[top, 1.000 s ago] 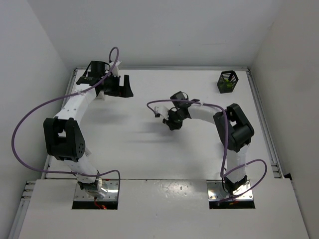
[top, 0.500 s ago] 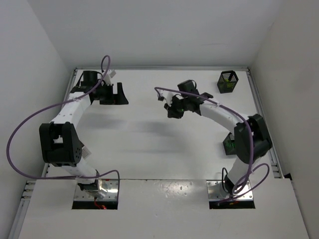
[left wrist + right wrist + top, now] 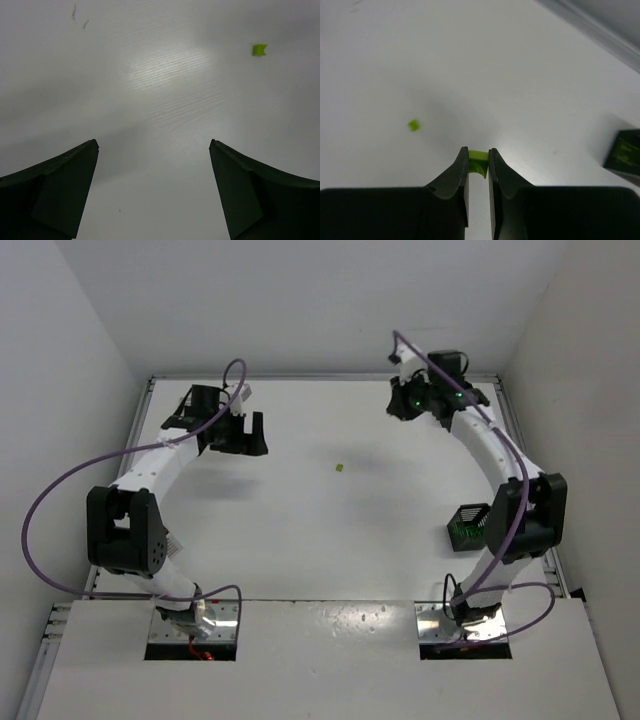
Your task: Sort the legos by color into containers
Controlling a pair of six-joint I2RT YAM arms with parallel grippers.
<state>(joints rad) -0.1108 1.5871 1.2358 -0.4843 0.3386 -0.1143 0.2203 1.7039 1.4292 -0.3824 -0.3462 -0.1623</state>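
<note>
A white tabletop (image 3: 300, 530) carried two white robot arms bolted at its near edge. The right arm (image 3: 500, 460) reached to the far right corner, and the left arm (image 3: 150, 465) reached toward the far left. A black slatted near basket (image 3: 468, 525), with green showing inside, stood beside the right arm's elbow. A second black far basket (image 3: 624, 155), with yellow-green showing inside, appeared only at the right edge of the right wrist view; from overhead the arm covered that spot. The right pincer (image 3: 478, 152) was clamped on a tiny yellow-green held brick (image 3: 478, 157), raised off the surface. The far basket lay to the right of this pincer, close by and not touching it, so the drop probably called for a short move rightward. The held brick was too small to show a long axis. The left pincer (image 3: 153, 145) stood wide apart and empty over bare surface. One yellow-green loose brick (image 3: 341, 468) lay alone near the middle of the tabletop, between the two pincers. It sat to the right of the left pincer, which was the free one.
</note>
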